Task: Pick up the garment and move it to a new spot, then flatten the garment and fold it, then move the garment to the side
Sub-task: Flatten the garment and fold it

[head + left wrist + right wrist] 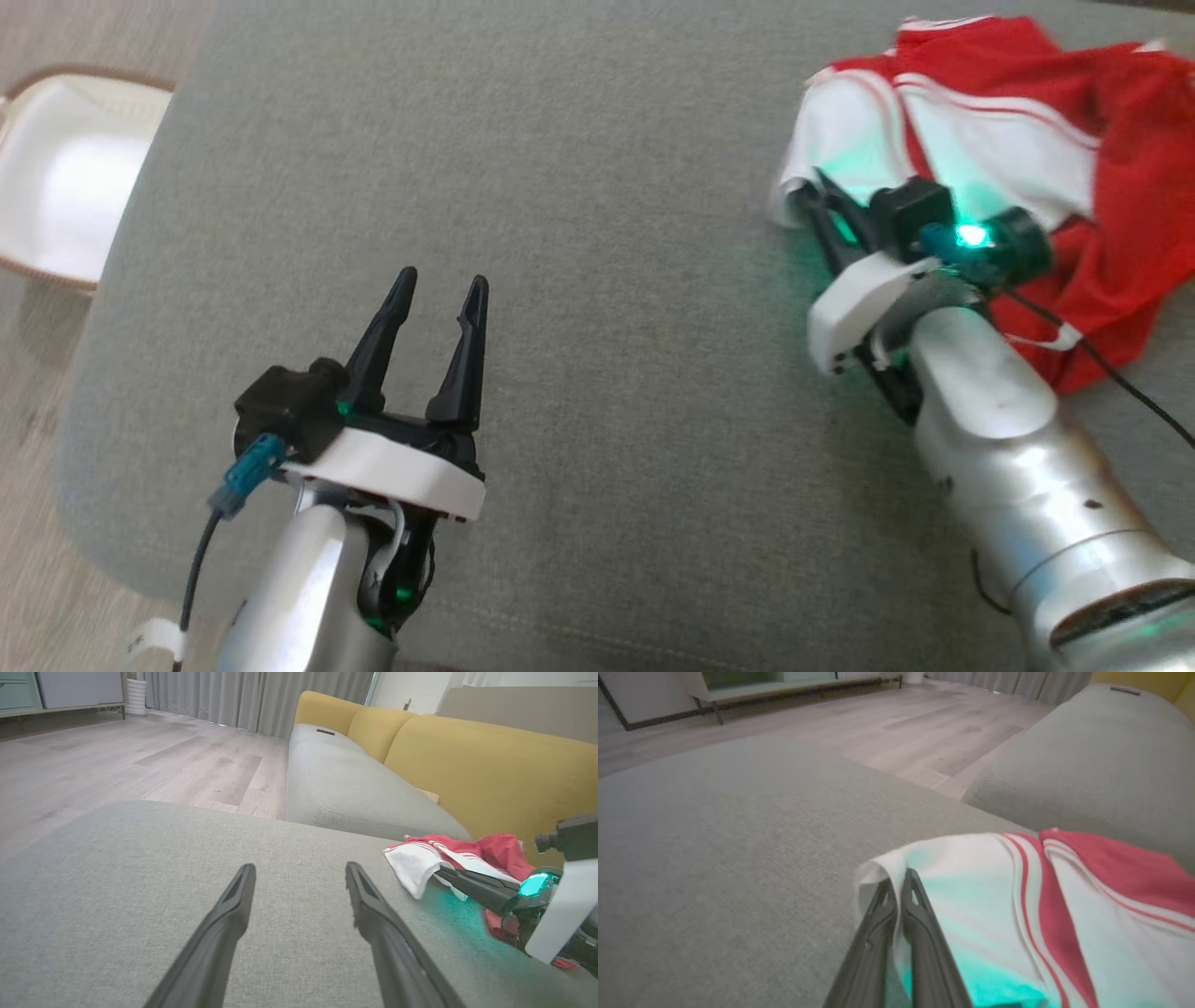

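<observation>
A crumpled red and white garment (1027, 121) lies at the far right of the grey cushion (607, 280). My right gripper (814, 187) is shut on the garment's white left edge; in the right wrist view its fingertips (899, 879) pinch a fold of the white cloth (994, 896). Green light from the wrist falls on the fabric. My left gripper (442, 280) stands open over bare cushion at the lower left, well away from the garment, with nothing between its fingers (300, 868). The left wrist view has the garment (420, 863) off to the right, with the right gripper's fingers (472, 884) reaching into it.
A white seat or basket (65, 177) stands on the wooden floor (117, 760) past the cushion's left edge. A grey sofa seat (350, 788) with yellow backrests (490, 760) lies beyond the garment. A black cable (1120, 373) trails from my right wrist.
</observation>
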You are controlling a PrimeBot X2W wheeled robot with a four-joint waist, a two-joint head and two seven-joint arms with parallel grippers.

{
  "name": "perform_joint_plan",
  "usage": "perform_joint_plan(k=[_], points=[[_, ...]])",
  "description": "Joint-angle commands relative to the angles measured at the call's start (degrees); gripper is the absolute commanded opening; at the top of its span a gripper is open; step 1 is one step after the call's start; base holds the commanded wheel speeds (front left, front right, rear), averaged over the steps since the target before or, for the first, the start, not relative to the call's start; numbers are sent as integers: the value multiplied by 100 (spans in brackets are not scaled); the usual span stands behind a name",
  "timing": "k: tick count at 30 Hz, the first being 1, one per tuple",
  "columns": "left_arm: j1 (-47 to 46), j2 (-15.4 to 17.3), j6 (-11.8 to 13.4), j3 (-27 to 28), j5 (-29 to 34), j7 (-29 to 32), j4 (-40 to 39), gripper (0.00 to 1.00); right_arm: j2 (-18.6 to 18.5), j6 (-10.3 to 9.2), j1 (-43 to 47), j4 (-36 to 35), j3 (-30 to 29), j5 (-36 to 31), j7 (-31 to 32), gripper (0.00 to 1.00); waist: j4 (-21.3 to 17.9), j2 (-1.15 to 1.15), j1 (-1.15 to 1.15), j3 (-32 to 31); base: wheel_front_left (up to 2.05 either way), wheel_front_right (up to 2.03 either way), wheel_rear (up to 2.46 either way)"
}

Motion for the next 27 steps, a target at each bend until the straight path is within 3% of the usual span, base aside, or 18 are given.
perform_joint_plan(k=[1, 6, 14, 15, 16, 22, 27], points=[[-208, 49, -34, 182, 47, -34, -153, 100, 177, -5, -84, -331, 345, 267, -102, 0, -68, 0, 0, -96, 0, 0, 0], [-158, 49, -35, 210, 66, -34, -119, 100, 182, -5, 193, -1200, 1936, 1424, -87, 0, -198, 0, 0, -311, 0, 0, 0], [46, 49, -22, 266, 106, -34, -98, 100, 183, -5, 498, -1929, 3399, 2459, 261, 0, -337, 0, 0, -603, 0, 0, 0], [75, 49, -21, 275, 111, -34, -98, 100, 182, -5, 501, -1919, 3505, 2484, 294, 14, -361, 0, 0, -624, 0, 0, 0], [99, 49, -22, 280, 115, -34, -94, 100, 169, -5, 509, -1872, 3561, 2511, 333, 100, -384, 0, 0, -644, 0, 0, 0], [197, 49, -34, 327, 155, -34, -80, 100, -62, -5, 571, -1588, 3608, 2554, 487, 100, -561, 0, 0, -818, 0, 0, 0], [256, 49, -47, 381, 193, -34, -86, 100, -359, -5, 762, -1629, 3280, 2634, 366, 100, -737, 0, 0, -1009, 0, 0, 0]])
